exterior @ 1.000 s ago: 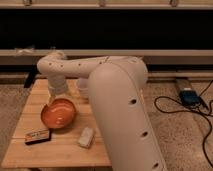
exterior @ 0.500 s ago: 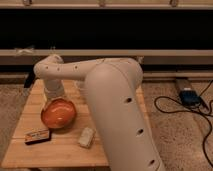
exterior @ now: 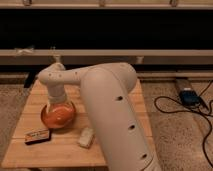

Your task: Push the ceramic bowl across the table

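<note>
a: where's the camera?
b: high, close behind the arm [exterior: 112,107], facing down across the tabletop [exterior: 62,151]; the claw [exterior: 58,105] hangs over the ceramic bowl [exterior: 59,119] at the view's left.

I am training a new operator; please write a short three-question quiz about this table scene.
1. True or false: the round glossy orange ceramic bowl sits on the left half of the light wooden table.
2. The gripper is: A, down at the bowl; B, beyond the table's edge; C, at the table's right end.
3. What lies nearest the table's front-left corner?
Key: 1 true; 2 A; 3 the dark flat rectangular item.
</note>
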Tool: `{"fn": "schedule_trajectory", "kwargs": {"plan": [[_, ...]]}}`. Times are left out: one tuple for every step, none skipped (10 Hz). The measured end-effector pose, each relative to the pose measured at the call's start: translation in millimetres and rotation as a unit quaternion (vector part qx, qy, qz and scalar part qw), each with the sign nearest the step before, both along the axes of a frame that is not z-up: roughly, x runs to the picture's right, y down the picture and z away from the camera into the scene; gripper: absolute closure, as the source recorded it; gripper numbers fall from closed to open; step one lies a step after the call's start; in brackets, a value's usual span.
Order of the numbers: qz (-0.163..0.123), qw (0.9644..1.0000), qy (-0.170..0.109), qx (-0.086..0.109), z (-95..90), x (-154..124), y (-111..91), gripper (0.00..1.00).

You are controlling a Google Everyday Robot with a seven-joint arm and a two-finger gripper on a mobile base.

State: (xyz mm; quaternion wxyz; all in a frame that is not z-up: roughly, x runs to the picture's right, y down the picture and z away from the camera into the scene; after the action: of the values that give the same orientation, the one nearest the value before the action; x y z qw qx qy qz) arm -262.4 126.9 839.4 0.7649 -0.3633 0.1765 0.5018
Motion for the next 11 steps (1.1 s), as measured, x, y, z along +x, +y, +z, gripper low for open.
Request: {"fn": "schedule_trajectory", "kwargs": {"plan": [[-0.001, 1.0, 0.008, -0.005, 2.0, 2, 5, 0.2], [0.003, 0.9998, 0.019, -0.008, 3.7, 9, 7, 0.2], [0.006, 0.9996, 0.027, -0.01, 4.3, 15, 8, 0.2], [0.01, 0.9992, 0.036, -0.012, 5.0, 21, 10, 0.2], [0.014, 0.9988, 0.045, -0.014, 5.5, 29, 11, 0.2], [0.017, 0.9982, 0.054, -0.017, 6.3, 37, 13, 0.2], [0.018, 0.9979, 0.059, -0.019, 6.1, 40, 14, 0.2], [0.021, 0.9974, 0.066, -0.021, 5.7, 46, 16, 0.2], [0.025, 0.9966, 0.075, -0.023, 5.5, 54, 17, 0.2], [0.028, 0.9961, 0.081, -0.024, 5.0, 59, 18, 0.2], [0.031, 0.9954, 0.087, -0.025, 3.6, 65, 20, 0.2]]}}
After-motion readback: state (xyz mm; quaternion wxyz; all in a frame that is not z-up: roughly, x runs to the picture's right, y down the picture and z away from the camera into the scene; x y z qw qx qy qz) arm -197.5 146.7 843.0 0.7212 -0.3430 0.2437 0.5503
